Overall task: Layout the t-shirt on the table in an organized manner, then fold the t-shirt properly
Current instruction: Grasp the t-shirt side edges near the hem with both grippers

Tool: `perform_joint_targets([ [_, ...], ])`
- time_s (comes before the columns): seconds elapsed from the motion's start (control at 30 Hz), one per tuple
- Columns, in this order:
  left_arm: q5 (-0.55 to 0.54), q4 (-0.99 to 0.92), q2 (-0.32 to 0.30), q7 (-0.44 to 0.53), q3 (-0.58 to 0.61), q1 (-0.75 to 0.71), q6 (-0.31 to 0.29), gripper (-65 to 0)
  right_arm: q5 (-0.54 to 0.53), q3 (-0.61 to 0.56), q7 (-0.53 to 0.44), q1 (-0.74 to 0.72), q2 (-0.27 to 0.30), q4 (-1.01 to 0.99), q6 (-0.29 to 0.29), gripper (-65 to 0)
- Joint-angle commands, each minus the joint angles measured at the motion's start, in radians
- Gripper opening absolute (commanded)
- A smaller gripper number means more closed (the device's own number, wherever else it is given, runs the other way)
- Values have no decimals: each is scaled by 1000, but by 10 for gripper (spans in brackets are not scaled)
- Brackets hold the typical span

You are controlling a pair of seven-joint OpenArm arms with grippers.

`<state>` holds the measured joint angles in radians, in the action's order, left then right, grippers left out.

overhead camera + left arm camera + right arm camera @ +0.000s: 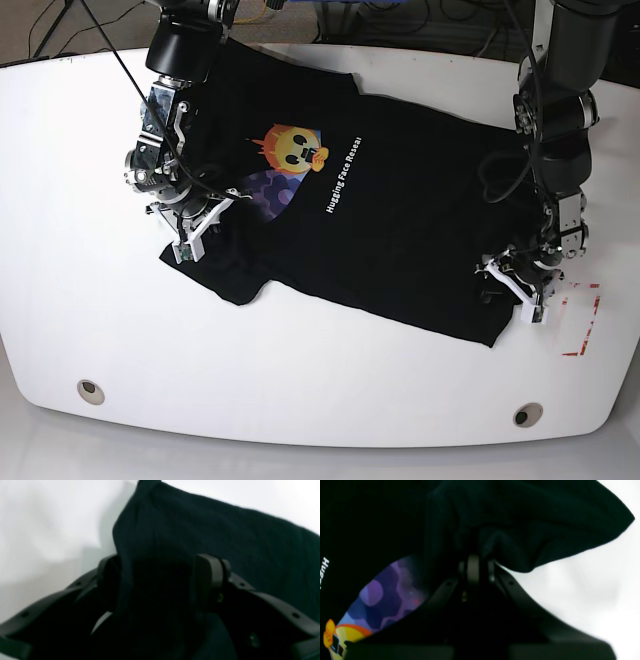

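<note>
A glossy white worktop (330,390) with curved edges fills the base view, and cables are seen on the floor beyond its far edge. Two small round metal grommets (90,390) are set near its front edge, and a red dashed mark (583,320) is seen close to the front corner on the picture's right.

The black t-shirt (400,220) is spread across the middle of the worktop, graphic side up, lying at a slant. The orange-yellow flaming face (293,147), the purple patch (268,190) and a line of white lettering (342,176) are shown on the chest.

The right end effector (477,567) is placed at the shirt's edge on the picture's left. In the right wrist view its jaws are seen pressed close together, with a bunched fold of black cloth pinched between them and lifted off the white surface.

The left end effector (160,580) is placed at the shirt's corner near the red mark. In the left wrist view its jaws are held wide apart, and a raised ridge of the cloth is seen between them; whether the cloth is gripped cannot be told.
</note>
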<state>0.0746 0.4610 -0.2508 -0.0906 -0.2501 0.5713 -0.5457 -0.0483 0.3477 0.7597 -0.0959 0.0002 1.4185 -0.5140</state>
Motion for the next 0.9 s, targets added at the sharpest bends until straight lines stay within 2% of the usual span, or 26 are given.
perform_joint_targets([
  [0.0, 21, 17, -6, -62, 1, -3, 0, -267, 5, 1, -1, -11, 7, 15, -1, -650],
  [0.17, 21, 22, -5, -62, 2, -6, -1, -274, 5, -2, -1, -11, 5, 15, -1, -650],
  [0.23, 21, 22, -3, -62, 2, -6, -1, -301, 5, -2, -1, -11, 5, 15, -1, -650],
  [0.47, 21, 22, 20, -61, 2, -3, 16, -538, 5, -2, -1, -11, 5, 15, -1, -650],
  [0.6, 21, 22, 20, -57, 4, -6, 82, -650, 5, -3, -3, -11, 5, 15, -1, -650],
  [0.67, 21, 23, 20, -57, 4, -6, 106, -650, 5, -3, -3, -11, 5, 15, -1, -650],
  [0.87, 21, 94, 21, -62, 1, -15, 111, -650, 5, -3, -3, -5, 5, 55, -10, -650],
])
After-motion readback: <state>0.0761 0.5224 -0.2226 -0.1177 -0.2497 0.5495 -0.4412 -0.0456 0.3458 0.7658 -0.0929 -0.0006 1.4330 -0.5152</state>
